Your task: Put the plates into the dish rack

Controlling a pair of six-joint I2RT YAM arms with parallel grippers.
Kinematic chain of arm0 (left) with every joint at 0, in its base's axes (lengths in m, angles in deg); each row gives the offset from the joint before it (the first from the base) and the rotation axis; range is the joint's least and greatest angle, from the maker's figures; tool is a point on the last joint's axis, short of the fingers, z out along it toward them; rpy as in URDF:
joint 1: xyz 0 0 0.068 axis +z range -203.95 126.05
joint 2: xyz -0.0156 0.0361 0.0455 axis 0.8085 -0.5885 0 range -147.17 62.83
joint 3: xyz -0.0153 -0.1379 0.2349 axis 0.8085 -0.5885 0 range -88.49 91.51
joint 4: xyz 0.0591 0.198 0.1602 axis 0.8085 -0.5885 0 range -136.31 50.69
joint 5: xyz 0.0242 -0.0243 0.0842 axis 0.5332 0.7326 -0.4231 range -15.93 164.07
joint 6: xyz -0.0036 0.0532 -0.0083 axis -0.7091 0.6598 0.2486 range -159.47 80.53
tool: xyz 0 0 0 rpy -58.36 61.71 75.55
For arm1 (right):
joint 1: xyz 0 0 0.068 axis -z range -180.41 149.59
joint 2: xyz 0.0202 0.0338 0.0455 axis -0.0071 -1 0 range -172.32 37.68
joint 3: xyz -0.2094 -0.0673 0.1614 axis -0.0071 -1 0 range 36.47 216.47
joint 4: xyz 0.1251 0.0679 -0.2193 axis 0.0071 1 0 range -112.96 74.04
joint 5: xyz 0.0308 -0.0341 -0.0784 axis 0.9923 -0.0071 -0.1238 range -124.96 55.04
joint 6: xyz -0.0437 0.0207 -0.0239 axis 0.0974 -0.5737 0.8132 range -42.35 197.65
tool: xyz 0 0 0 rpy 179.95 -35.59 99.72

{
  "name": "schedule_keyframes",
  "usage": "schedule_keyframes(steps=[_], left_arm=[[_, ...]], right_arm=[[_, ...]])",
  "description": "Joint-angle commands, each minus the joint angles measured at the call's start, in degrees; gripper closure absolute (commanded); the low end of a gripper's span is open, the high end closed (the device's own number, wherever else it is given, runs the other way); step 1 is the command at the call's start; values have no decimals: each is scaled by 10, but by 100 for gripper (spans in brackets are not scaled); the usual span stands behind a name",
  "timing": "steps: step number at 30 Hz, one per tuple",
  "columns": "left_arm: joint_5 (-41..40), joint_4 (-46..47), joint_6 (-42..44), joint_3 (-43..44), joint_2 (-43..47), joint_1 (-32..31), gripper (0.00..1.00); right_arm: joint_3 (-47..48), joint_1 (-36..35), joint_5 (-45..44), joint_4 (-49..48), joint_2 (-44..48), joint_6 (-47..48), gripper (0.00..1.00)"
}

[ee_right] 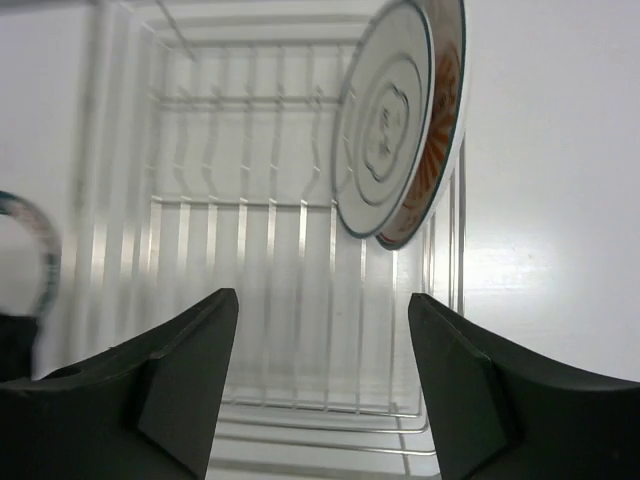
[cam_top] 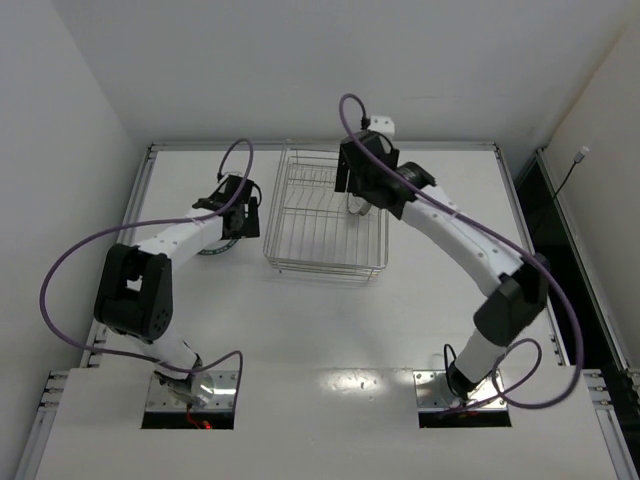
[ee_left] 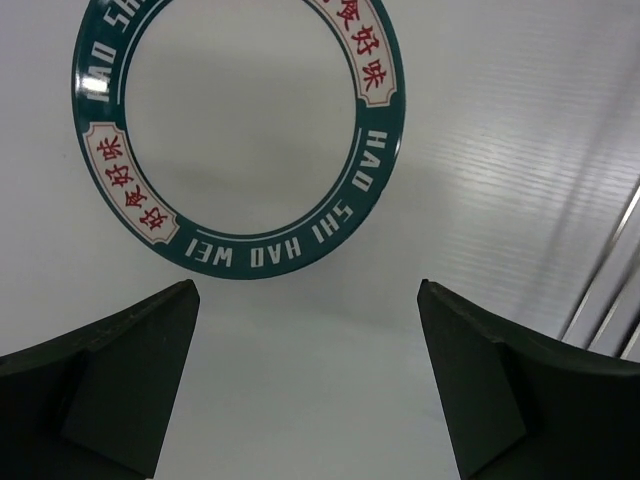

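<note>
Over on the left, the left gripper hangs low over the table, just left of the rack. From its wrist camera the left gripper has its jaws wide apart, nothing between them but bare white tabletop. Just ahead of the fingertips lies the teal plate, flat on the table, rim lettering plain to see. This one is outside the rack, and the fingers are not touching it. In the top view only an arc of the teal plate peeks out from under the arm.

Moving to the middle: the rack sits square on the table between the two arms, and most of its slots are open wire.

Now the right side. The right gripper is poised above the rack's right half. Its wrist view looks down into the rack, where two plates stand on edge by the right wall, tilted and close together. The ring plate faces the camera and the sunburst plate sits just behind it, orange showing at its edge. The right gripper is spread open too, holding nothing and clear of both plates. At the far left edge of that view the teal plate shows as a blur.
</note>
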Motion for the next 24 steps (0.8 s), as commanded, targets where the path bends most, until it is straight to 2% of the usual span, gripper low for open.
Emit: schedule_keyframes(steps=[1, 7, 18, 21, 23, 24], left_arm=[[-42, -15, -8, 34, -27, -3, 10], [-66, -36, -8, 53, -90, -3, 10], [-102, -41, 14, 77, -188, -3, 20], [-96, -41, 25, 84, -206, -3, 31], [-88, -41, 39, 89, -214, -3, 46], [-83, -41, 39, 94, -224, -3, 59]], right_arm=[[-11, 2, 51, -62, 74, 29, 33], [-24, 2, 88, -79, 133, 40, 32], [-68, 9, 102, -108, 186, 52, 31], [-75, 9, 114, -108, 198, 58, 31], [-82, 9, 120, -108, 204, 58, 31], [-87, 9, 120, -108, 209, 58, 31]])
